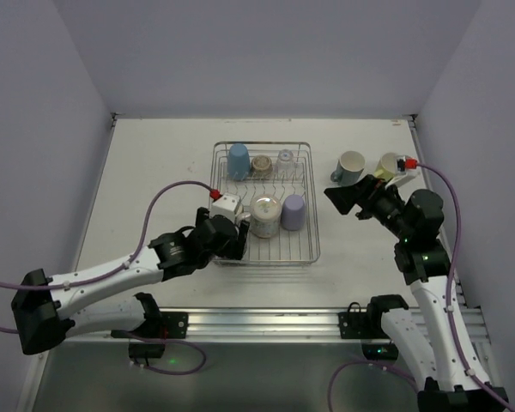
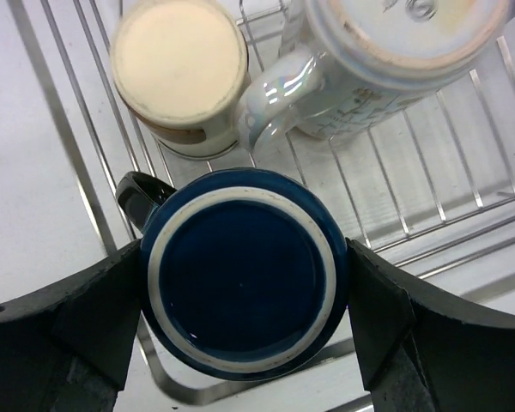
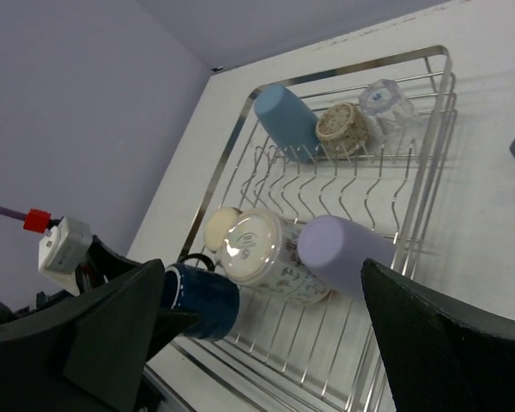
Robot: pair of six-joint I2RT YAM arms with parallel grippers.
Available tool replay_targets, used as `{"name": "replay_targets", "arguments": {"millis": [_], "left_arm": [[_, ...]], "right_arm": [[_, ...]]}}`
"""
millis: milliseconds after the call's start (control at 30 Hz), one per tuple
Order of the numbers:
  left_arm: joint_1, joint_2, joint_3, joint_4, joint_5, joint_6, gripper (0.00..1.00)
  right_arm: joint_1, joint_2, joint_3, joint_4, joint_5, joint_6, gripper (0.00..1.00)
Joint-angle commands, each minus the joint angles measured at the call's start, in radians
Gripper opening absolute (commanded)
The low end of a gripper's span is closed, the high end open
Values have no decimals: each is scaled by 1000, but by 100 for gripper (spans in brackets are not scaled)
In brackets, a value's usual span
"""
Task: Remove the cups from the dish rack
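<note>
The wire dish rack (image 1: 313, 206) holds several upturned cups. At its near-left corner stands a dark blue mug (image 2: 240, 283), bottom up, and my left gripper (image 2: 245, 296) is shut on it, a finger pressed to each side. Behind the mug are a cream cup (image 2: 178, 64) and a white patterned mug (image 2: 395, 51), with a lavender tumbler (image 1: 293, 211) beside them. Along the far row sit a light blue cup (image 1: 238, 160), a beige one (image 1: 261, 163) and a clear one (image 1: 285, 159). My right gripper (image 1: 348, 196) hangs open and empty, right of the rack.
Two cups lie on the table right of the rack: a grey-teal one (image 1: 351, 164) and a yellow-green one (image 1: 388, 163), just behind my right gripper. Upright prongs (image 3: 326, 176) cross the rack's middle. Walls close the table on three sides.
</note>
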Motion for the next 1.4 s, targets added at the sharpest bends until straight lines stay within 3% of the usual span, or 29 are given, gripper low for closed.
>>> {"name": "replay_targets", "arguments": {"millis": [0, 267, 467, 567, 900, 1233, 1333, 1367], "left_arm": [[6, -134, 49, 18, -27, -13, 30], [6, -357, 138, 24, 60, -20, 21], [6, -461, 90, 242, 142, -108, 21], [6, -478, 53, 371, 191, -192, 21], [6, -503, 21, 492, 268, -292, 21], [6, -515, -51, 575, 289, -359, 24], [6, -510, -45, 561, 286, -356, 36], [6, -513, -45, 557, 283, -352, 43]], "right_arm": [[36, -47, -35, 98, -97, 108, 99], [234, -107, -165, 354, -45, 320, 98], [551, -46, -237, 567, 79, 296, 84], [642, 37, -236, 674, 78, 259, 79], [756, 182, -146, 799, 61, 188, 78], [848, 294, -96, 899, 102, 176, 64], [860, 308, -102, 946, 113, 193, 47], [860, 308, -106, 951, 127, 197, 32]]}}
